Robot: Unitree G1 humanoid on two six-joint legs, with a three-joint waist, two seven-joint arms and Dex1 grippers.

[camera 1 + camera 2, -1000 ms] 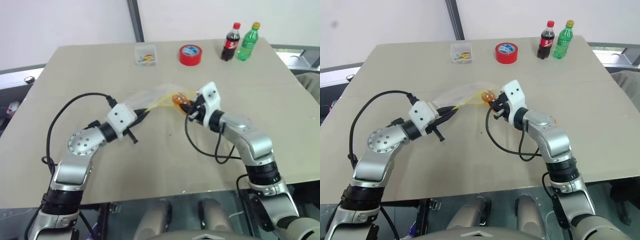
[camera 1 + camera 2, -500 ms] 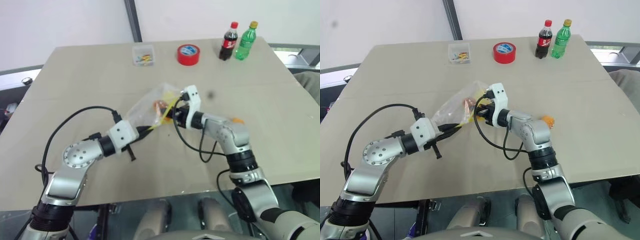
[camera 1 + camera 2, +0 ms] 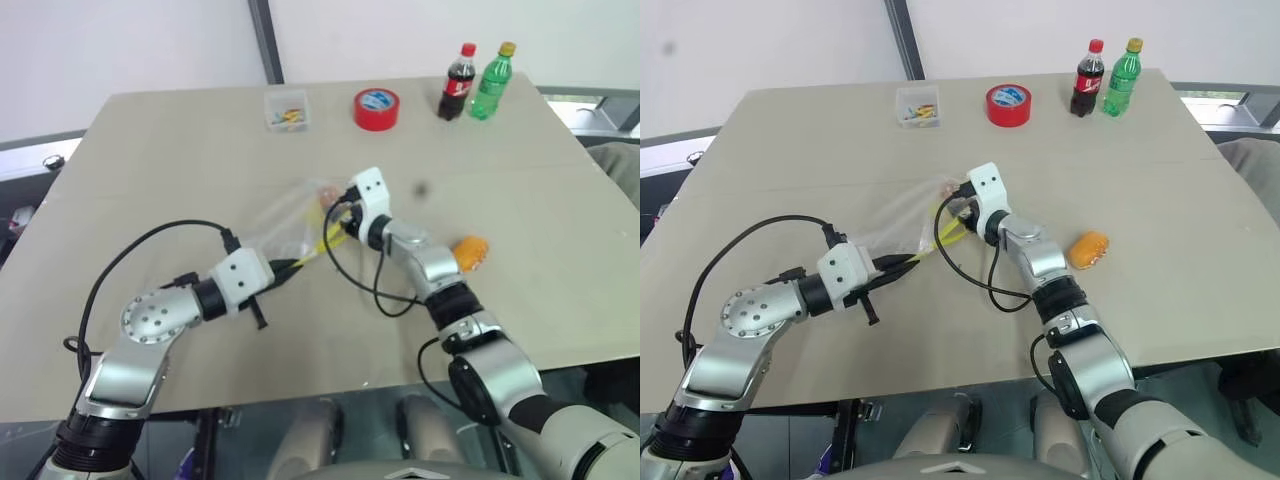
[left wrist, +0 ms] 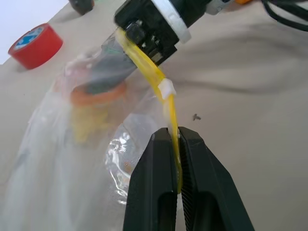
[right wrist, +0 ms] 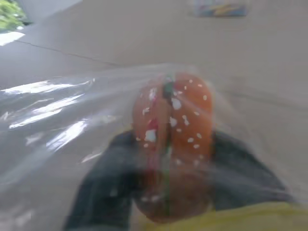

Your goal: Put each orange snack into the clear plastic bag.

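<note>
The clear plastic bag [image 3: 283,215] lies crinkled mid-table, and its yellow zipper strip [image 4: 166,96] is stretched taut. My left gripper [image 4: 173,134] is shut on that strip at the end nearer me. My right gripper [image 3: 331,206] reaches into the bag's mouth from the right. It is open, with one orange snack [image 5: 171,139], speckled white, standing on edge between its spread fingers [image 5: 103,185] inside the bag. The other orange snack [image 3: 470,253] lies on the bare table to the right of my right forearm.
Along the far edge stand a small clear box of coloured bits [image 3: 289,110], a red tape roll [image 3: 379,108], a cola bottle [image 3: 459,83] and a green bottle [image 3: 495,82]. Black cables loop over the table beside both arms.
My right gripper pushed the snack leftward into the bag's mouth and its fingers spread. My left gripper drew the strip slightly back toward me. The second snack came out from behind my right arm.
</note>
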